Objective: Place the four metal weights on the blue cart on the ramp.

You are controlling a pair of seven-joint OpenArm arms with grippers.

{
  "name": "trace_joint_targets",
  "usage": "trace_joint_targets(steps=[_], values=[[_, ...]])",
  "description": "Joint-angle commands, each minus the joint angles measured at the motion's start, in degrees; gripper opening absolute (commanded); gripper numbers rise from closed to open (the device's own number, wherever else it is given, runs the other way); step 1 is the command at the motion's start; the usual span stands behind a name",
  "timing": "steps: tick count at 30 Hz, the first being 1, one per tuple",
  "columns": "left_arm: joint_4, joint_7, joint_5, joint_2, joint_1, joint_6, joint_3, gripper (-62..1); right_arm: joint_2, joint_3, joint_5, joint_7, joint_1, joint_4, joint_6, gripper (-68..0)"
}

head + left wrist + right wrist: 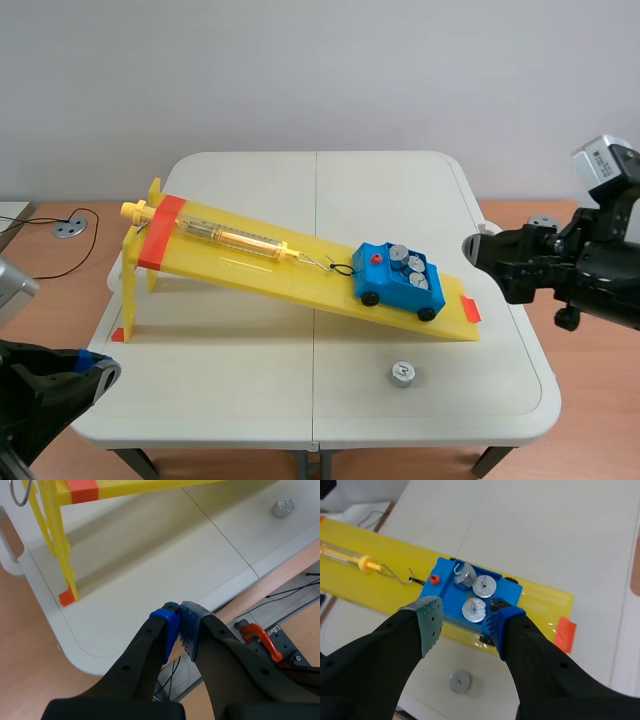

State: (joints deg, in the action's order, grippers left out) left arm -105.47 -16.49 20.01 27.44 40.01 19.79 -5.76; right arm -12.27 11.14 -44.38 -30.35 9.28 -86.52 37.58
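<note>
Cart: blue cart [398,285] stands on the lower part of the yellow ramp [250,262], close to the orange tape [470,310] at the low end of the ramp.
Weights in cart: three metal weights [474,609] sit close together in the tray of the cart. One of them has a small hook on top and seems to lean.
Loose weight: fourth weight [402,374] stands upright on the white table [220,400], in front of the low end of the ramp and apart from the cart.
Spring scale: spring scale [235,238], yellow and clear, lies along the ramp. Its hook is joined to a black loop [343,269] at the front of the cart, beside a small red knob [434,578].
Left gripper: left gripper [179,616] is at the near left corner of the table, well apart from the cart. Its blue pads are pressed together and nothing is between them.
Right gripper: right gripper [465,620] hangs in the air at the right side of the table. Its fingers are partly open and hold nothing, and the cart lies ahead of it.
</note>
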Motion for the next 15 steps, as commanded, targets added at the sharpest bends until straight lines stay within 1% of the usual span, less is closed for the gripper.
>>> trace_joint_targets(steps=[1, 8, 11, 13, 15], values=[[-4.2, 4.7, 4.3, -1.1, -0.2, 1.4, -1.1, -57.8, -5.1, 0.4, -6.2, 5.6, -0.6, -6.7, 5.1, -45.5], [-4.2, 4.7, 4.3, -1.1, -0.2, 1.4, -1.1, -57.8, -10.6, 4.5, -6.1, 4.5, 7.6, -11.0, 5.1, -45.5], [-4.2, 4.7, 4.3, -1.1, -0.2, 1.4, -1.1, -57.8, -12.4, 6.0, -5.0, 4.0, 10.4, -12.9, 5.1, -45.2], [-4.2, 4.7, 4.3, -1.1, -0.2, 1.4, -1.1, -57.8, -13.4, 6.2, -4.8, 3.5, 11.9, -13.6, 5.1, -42.4], [-4.2, 4.7, 4.3, -1.1, -0.2, 1.4, -1.1, -57.8, -13.9, 6.2, -4.0, 3.3, 12.7, -13.6, 5.1, -42.2]])
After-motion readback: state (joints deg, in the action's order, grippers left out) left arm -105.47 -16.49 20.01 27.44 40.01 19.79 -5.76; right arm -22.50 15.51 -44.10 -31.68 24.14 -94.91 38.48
